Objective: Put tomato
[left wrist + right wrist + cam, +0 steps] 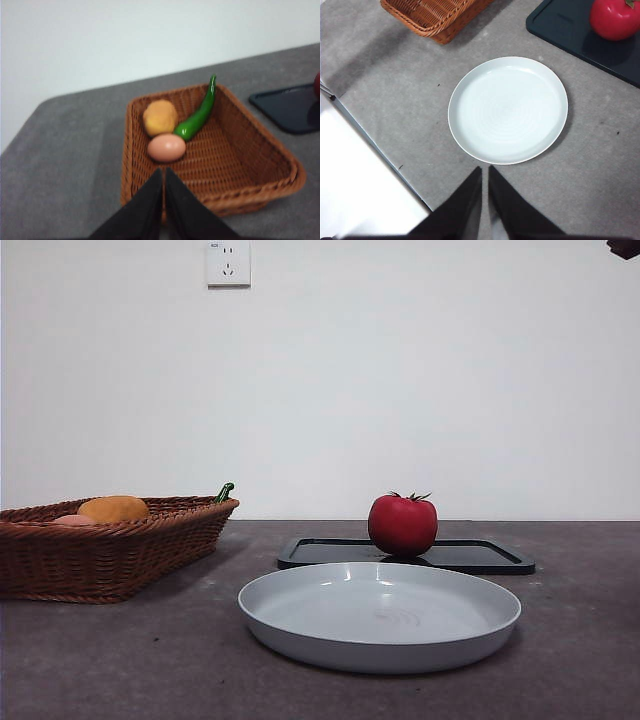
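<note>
Tomato (402,525) sits on black tray (500,557) toward counter's far edge, beyond grey plate (507,110); right gripper (485,172) clenched, empty, short of plate, probably nearer arm; left gripper (164,175) clenched in front of basket (250,192)

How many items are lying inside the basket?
3. In the basket, an orange fruit lies at the back, a pink fruit just in front of it, and a green pepper beside them along the wall. Nothing seems hidden.

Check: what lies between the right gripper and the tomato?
The pale plate, empty, lies between the right gripper and the tomato on its black tray; the right wrist view shows it.
</note>
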Available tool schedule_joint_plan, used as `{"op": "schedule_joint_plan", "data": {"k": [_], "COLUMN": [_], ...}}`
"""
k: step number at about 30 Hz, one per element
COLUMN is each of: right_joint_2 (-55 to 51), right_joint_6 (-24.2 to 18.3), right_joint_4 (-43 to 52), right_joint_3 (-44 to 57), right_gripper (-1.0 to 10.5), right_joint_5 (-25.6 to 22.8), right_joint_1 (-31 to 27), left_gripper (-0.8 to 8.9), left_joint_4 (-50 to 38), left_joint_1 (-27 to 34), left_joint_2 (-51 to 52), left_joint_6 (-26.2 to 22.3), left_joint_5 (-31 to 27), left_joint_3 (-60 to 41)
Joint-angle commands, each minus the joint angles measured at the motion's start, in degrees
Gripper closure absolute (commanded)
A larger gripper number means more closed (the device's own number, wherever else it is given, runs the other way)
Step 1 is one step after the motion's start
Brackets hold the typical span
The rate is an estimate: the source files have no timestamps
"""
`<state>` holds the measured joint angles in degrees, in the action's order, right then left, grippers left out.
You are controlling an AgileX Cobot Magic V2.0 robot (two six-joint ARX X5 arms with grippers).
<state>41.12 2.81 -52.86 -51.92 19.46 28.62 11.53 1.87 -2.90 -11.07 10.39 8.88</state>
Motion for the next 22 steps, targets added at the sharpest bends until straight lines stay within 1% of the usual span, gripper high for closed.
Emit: {"op": "schedule_joint_plan", "data": {"k": [1, 8, 12, 16, 22], "right_joint_2": [0.3, 0.3, 0.3, 0.3, 0.3], "right_joint_6": [0.2, 0.2, 0.2, 0.2, 0.2], "right_joint_4": [0.6, 0.6, 0.5, 0.5, 0.5], "right_joint_3": [-0.5, -0.5, -0.5, -0.5, -0.5], "right_gripper": [9.3, 9.3, 9.3, 9.3, 9.3], "right_joint_5": [0.0, 0.0, 0.0, 0.0, 0.0], "right_joint_1": [0.5, 0.5, 0.5, 0.5, 0.5], "left_gripper": [8.06, 8.06, 8.07, 8.07, 8.07], "left_joint_4": [-0.8, -0.8, -0.8, -0.8, -0.7], "left_joint_1": [0.1, 0.1, 0.1, 0.1, 0.1], "left_joint_2": [0.7, 2.1, 2.7, 2.7, 2.7], "left_joint_6": [0.2, 0.6, 2.9, 3.3, 5.6], "left_joint_5": [-1.2, -5.7, -9.6, -10.3, -10.3], "left_joint_3": [-1.5, -4.4, -6.1, -7.0, -8.2]}}
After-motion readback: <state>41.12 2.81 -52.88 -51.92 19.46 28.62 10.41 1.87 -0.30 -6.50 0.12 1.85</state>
